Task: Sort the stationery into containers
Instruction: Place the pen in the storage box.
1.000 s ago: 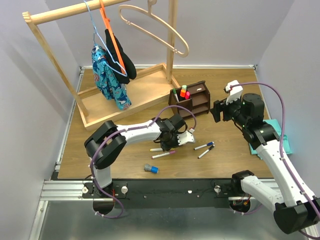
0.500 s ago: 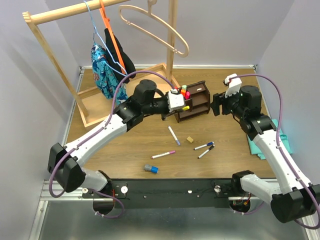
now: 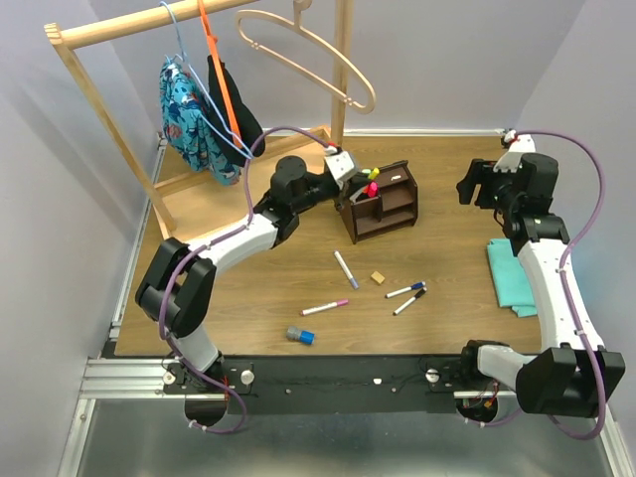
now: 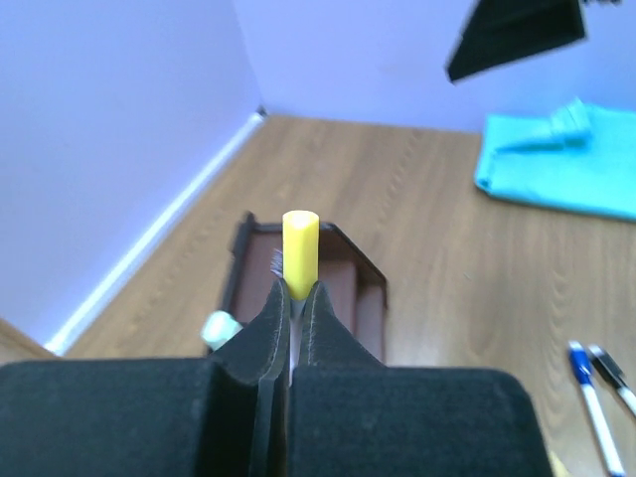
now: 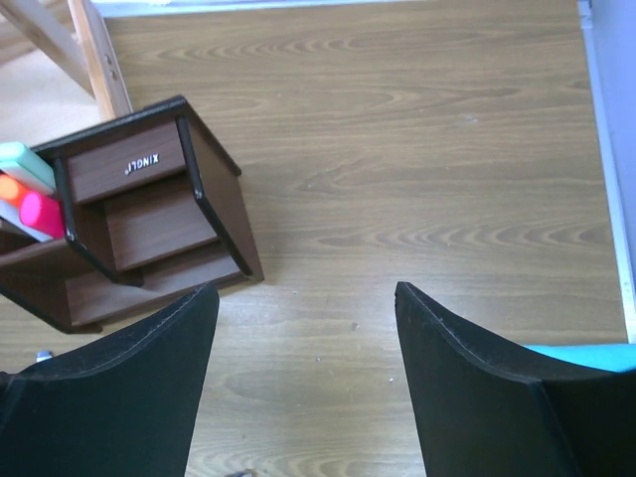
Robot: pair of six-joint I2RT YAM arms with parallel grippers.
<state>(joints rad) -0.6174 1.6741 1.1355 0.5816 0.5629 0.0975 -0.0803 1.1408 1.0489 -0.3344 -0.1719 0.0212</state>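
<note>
— From overhead I can't make out what the left gripper [image 3: 343, 167] has; can you?

— Its own wrist view settles that; the fingers [image 4: 266, 333] are pinched tight on a yellow-capped marker [image 4: 300, 248], with the cap standing proud of the tips; from above it's too small to tell.

— And the other arm?

— The right gripper [image 5: 303, 293] stands wide apart with nothing between its jaws; its camera looks down on bare wood just right of the organiser [image 5: 149, 164]; that view shows the highlighters [image 5: 40, 214], with pink, orange and pale green ends poking out of one end compartment.

— What's the room like?

— A brown wooden table [image 3: 452, 238] boxed in by pale lilac walls; a clothes rack [image 3: 288, 189] at the back left with a patterned garment [image 3: 189, 109] hanging on it; a teal cloth [image 3: 512, 278] near the right edge.

— Where's the rest of the stationery?

— Loose on the table in front of the organiser, well apart from both grippers; a purple-capped marker [image 3: 344, 268], and a tan cube [image 3: 378, 277] just to its right; a blue-capped marker [image 3: 405, 290] and a dark-capped marker [image 3: 408, 302] side by side; a pink-capped marker [image 3: 325, 307] nearer the front; a grey-blue cylinder [image 3: 300, 335] nearest the edge.

— And the held one?

— At the organiser's far left corner, over its open top; whether it touches the wood I can't tell.
</note>
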